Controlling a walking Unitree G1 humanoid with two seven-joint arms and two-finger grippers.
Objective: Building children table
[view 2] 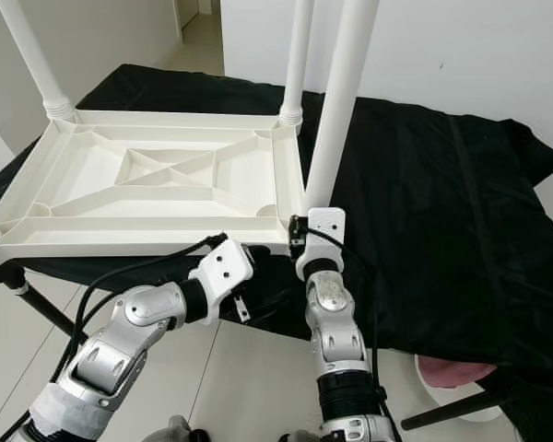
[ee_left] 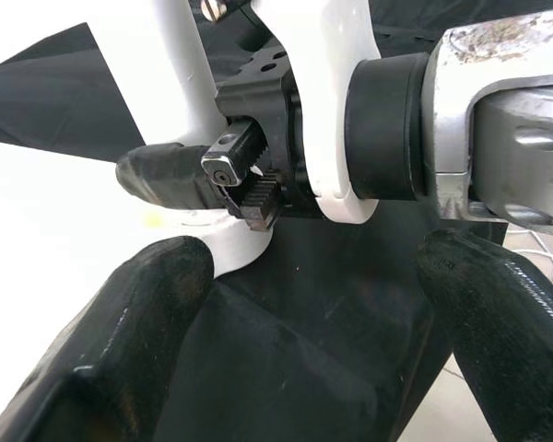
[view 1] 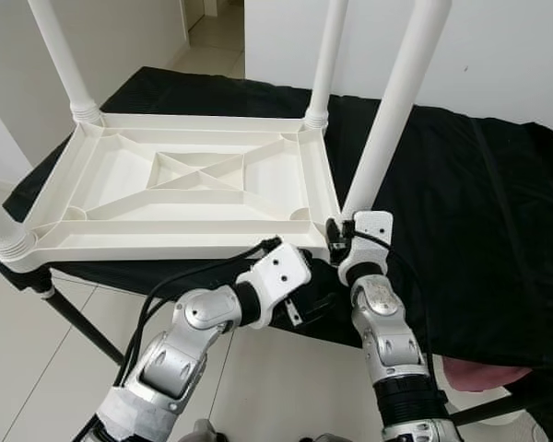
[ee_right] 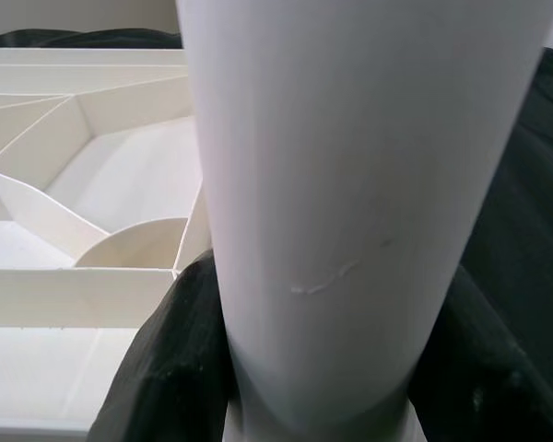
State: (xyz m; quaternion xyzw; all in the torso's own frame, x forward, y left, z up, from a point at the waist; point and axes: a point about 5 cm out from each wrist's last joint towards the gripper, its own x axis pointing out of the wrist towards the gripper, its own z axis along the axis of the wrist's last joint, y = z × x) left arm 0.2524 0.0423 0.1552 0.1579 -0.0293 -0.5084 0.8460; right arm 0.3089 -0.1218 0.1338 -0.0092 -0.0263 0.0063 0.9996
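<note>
Four white legs pointing up from the upturned children's tabletop [view 1: 194,180] on the black-draped table [view 1: 479,212], nearest leg [view 1: 392,110] pinched at its base by the right tool [ee_right: 323,405] to seat it, left tool [ee_left: 304,331] spread wide just beside.

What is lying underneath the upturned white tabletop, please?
A black cloth spreads beneath the white tabletop, draped over a stand with black legs. The stand's own surface is covered, so it cannot be seen.

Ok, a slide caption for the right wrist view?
Right gripper shut on a white leg at the upturned tabletop's corner.
</note>
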